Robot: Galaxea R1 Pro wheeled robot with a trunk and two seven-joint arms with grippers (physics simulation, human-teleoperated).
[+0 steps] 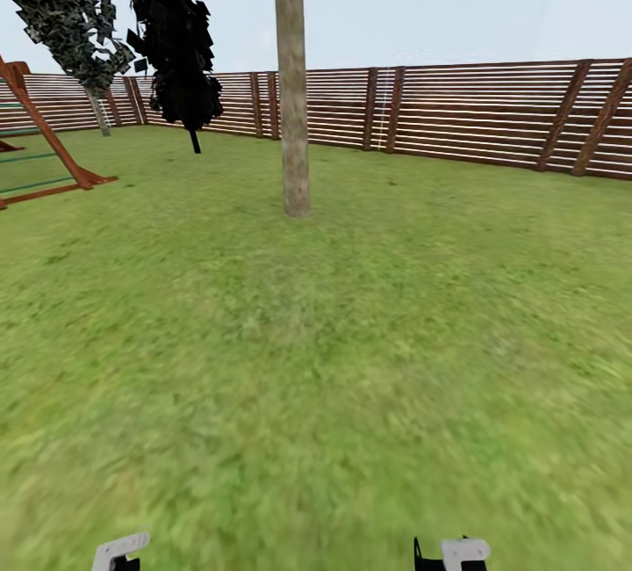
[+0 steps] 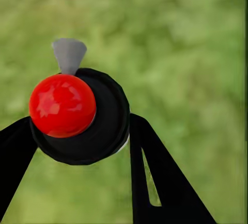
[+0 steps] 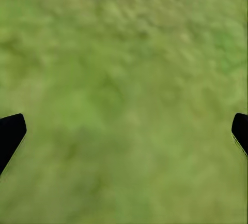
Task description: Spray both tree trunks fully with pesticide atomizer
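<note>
My left claw (image 2: 82, 141) clamped on the pesticide atomizer (image 2: 77, 115), my right claw (image 3: 124, 136) spread wide over grass (image 3: 124, 53), tree trunk (image 1: 290, 79) ahead

Left pincer (image 2: 77, 146) is clamped round something (fingers dark); right pincer (image 3: 124, 136) hangs spread wide, nothing between.

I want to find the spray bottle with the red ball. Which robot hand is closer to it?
Left. The left gripper has the pesticide atomizer right between its fingers, gripping it. The right gripper is open over bare grass, with nothing between its fingers.
</note>
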